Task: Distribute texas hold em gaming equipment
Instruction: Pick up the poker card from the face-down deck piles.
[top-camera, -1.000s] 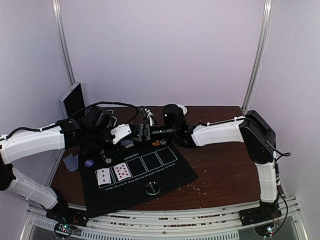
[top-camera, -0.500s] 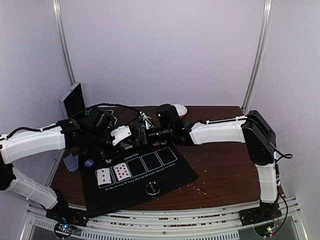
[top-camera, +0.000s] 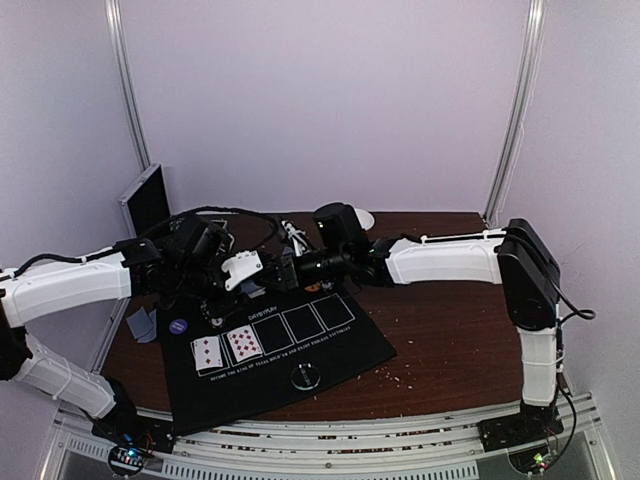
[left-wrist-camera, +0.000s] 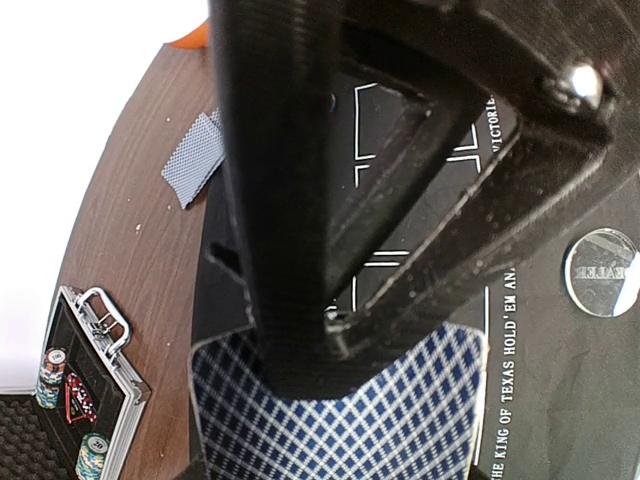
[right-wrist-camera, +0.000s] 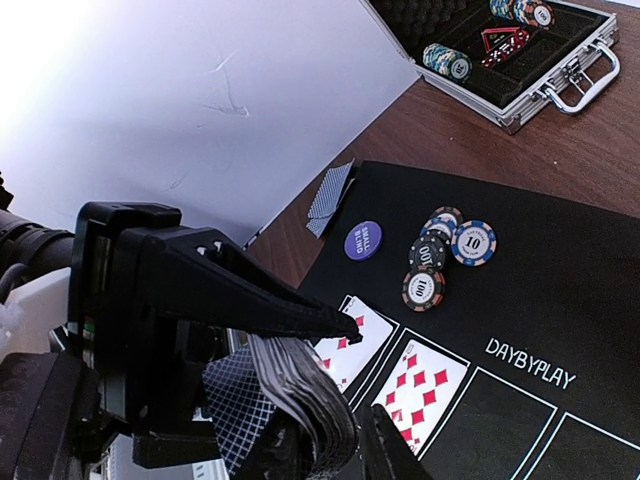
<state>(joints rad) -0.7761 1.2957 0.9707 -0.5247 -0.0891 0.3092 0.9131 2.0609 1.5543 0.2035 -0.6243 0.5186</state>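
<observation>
My left gripper (top-camera: 244, 292) is shut on a deck of blue-checked playing cards (left-wrist-camera: 340, 420) above the far edge of the black five-box mat (top-camera: 340, 355). My right gripper (right-wrist-camera: 335, 452) meets it from the right. Its jaws stand close on either side of the fanned deck's (right-wrist-camera: 300, 385) end. Two red-pip cards (top-camera: 225, 348) lie face up in the mat's two left boxes. Striped chips (right-wrist-camera: 448, 255) and a purple disc (right-wrist-camera: 363, 240) sit at the mat's left end, and a clear disc (top-camera: 305, 377) near its front.
A few face-down cards (top-camera: 142, 323) lie on the wood left of the mat. An open metal case (right-wrist-camera: 510, 50) with chips stands at the back left. A white bowl (top-camera: 362, 218) sits behind the right arm.
My right gripper has stayed at the end of the deck and its jaws have narrowed from wide open. The left gripper has kept its hold and place.
</observation>
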